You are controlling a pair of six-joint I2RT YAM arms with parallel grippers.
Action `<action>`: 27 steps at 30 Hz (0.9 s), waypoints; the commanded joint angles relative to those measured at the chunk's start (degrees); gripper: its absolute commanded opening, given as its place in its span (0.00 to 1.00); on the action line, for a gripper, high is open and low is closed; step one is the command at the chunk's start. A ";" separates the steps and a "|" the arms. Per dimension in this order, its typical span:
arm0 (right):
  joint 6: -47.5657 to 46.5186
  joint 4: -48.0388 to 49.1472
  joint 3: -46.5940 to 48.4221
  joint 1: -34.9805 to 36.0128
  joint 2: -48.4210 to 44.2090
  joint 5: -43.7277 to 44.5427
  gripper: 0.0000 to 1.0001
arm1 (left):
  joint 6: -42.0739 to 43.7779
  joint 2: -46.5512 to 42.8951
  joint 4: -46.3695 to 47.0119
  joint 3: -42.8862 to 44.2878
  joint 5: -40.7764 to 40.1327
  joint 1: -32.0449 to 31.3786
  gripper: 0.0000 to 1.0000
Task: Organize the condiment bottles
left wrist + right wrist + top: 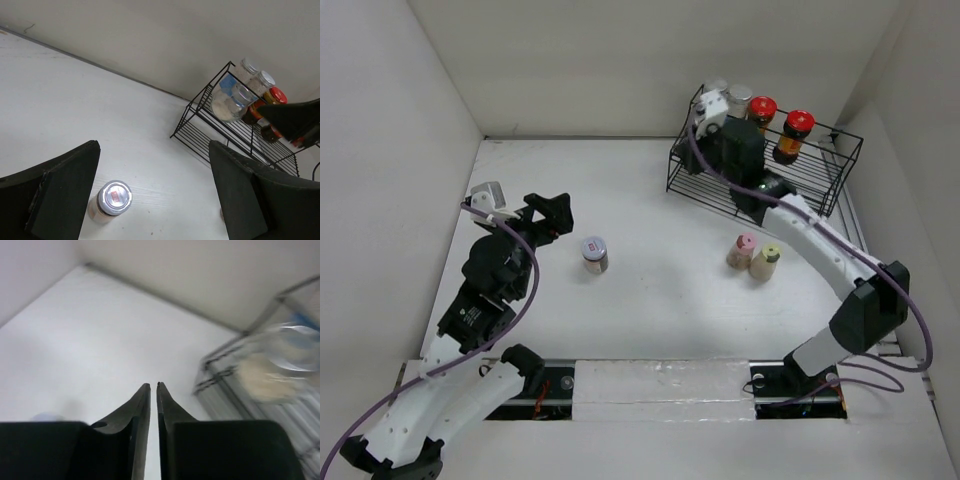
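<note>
silver-lidded jar (113, 199) – just beyond the left pincer (152, 150).

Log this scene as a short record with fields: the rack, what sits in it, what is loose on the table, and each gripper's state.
rack: black wire, far right of the table
in rack: two red-lidded jars; several clear silver-lidded jars
loose on table: silver-lidded jar left of centre; pink-capped bottle and yellow-capped bottle side by side on the right
left gripper: open, empty, near the silver-lidded jar
right gripper: shut, empty, by the rack
</note>
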 commanded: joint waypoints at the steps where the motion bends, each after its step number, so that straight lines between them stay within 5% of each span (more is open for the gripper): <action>1: -0.03 8.15 -8.46 7.54 1.99 -11.46 0.16 | 0.97 -0.81 2.11 0.23 -1.18 0.08 0.86; 2: -0.72 8.15 -9.60 11.83 2.61 -12.07 0.26 | 0.97 -0.81 2.11 0.23 -0.66 0.08 0.86; 3: -1.60 8.15 -11.44 13.87 3.31 -12.07 0.53 | 0.97 -0.81 2.11 0.23 -0.65 0.08 0.86; 4: -2.74 8.15 -12.33 15.72 4.54 -12.07 0.65 | 0.97 -0.81 2.11 0.23 -0.65 0.08 0.86; 7: -4.33 8.15 -15.06 20.82 6.30 -14.10 0.92 | 0.97 -0.81 2.11 0.23 -0.13 0.08 0.86; 9: -4.33 8.68 -16.20 23.10 7.71 -16.02 1.00 | 0.97 -0.81 2.11 0.23 -0.13 0.08 0.86; 24: -2.67 19.66 -7.25 25.32 26.17 -8.38 1.00 | 0.97 0.33 2.11 0.75 0.49 0.08 0.86; 27: -1.09 24.31 -6.71 25.32 28.01 -10.31 0.90 | 0.97 0.33 2.11 0.75 1.02 0.08 0.86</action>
